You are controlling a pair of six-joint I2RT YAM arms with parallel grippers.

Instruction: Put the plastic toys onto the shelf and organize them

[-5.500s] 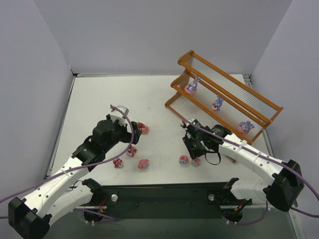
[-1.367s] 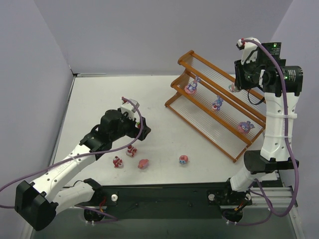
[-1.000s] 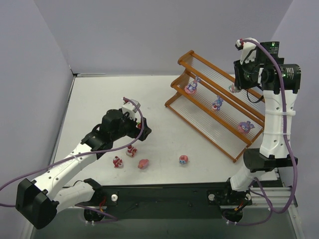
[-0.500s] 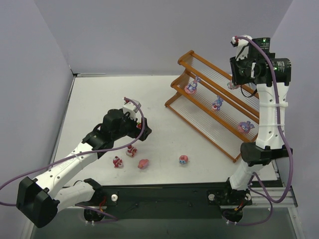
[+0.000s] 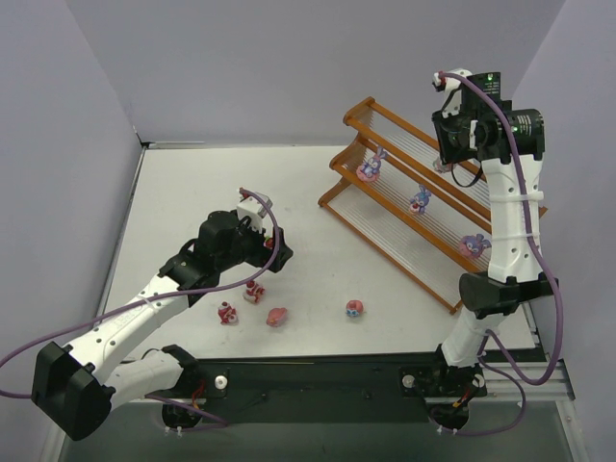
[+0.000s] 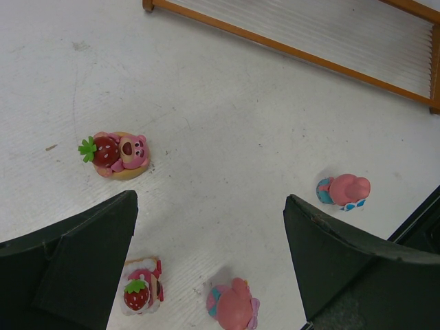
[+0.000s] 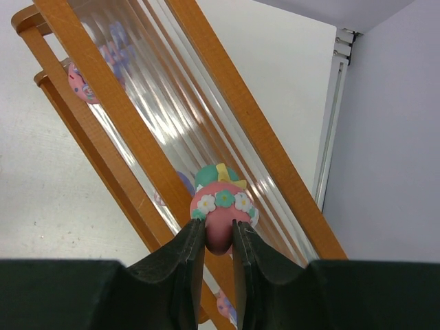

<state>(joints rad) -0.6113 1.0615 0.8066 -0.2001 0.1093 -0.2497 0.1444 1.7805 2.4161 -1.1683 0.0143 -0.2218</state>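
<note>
The shelf, at the upper right of the overhead view, was an orange-brown wooden rack of three stepped tiers, each a long frame strung with thin, pale, glossy rods. The right end effector was clenched on one pink figurine of smooth, rounded plastic with a band of small flowers and a teal and yellow top. It hung over the rods of the uppermost tier; contact with them could not be determined. Three blue-purple bunny-eared figures on round pink bases stood on the shelf: the left bunny, the middle bunny and the right bunny. Four toys lay on the matt white desk at lower centre: a strawberry figure, a red figure, a pink figure and a pink and blue figure. The left end effector was released, jaws wide, grasping nothing. Its wrist view showed a fifth, a pink bear with a strawberry on a tan disc, near the left finger and largely hidden by the arm from above.
</note>
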